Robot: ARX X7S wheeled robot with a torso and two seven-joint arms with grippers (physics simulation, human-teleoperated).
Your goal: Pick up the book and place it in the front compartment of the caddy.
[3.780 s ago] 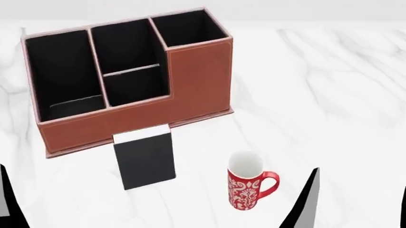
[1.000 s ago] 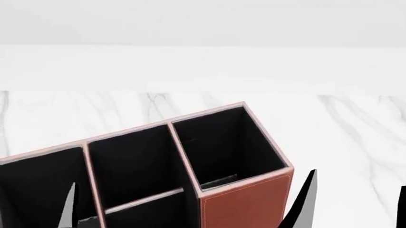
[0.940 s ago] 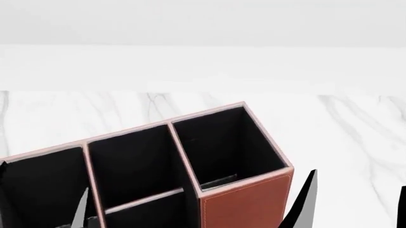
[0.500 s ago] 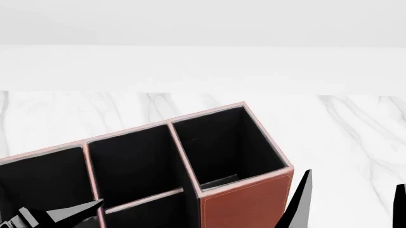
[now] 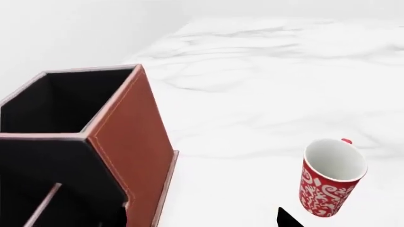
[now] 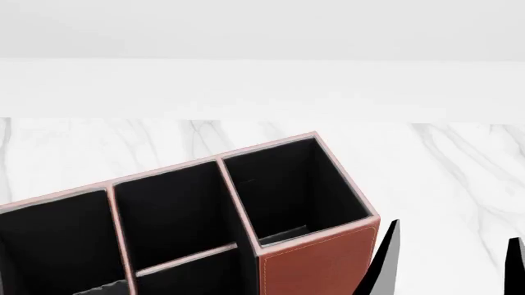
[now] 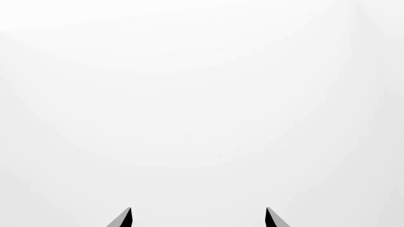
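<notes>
The right gripper [image 7: 197, 216] is sitting nearest, with its two black fingertips [image 6: 385, 258] spread wide apart, holding nothing and poking up just beside the caddy's [image 6: 316, 264] brown wall. The left gripper is showing only a tiny black bit, but it is open and holding nothing; the book is not showing anywhere. Farther off, a red mug [image 5: 330, 177] is standing on the white marble table [image 6: 459, 172].

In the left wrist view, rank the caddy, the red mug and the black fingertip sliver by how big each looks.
1. The caddy, largest by far, though it sits close to the camera and is cut off by the frame.
2. The red mug, clearly smaller.
3. The black fingertip, only a sliver at the frame edge, so its real size is unsure.
</notes>
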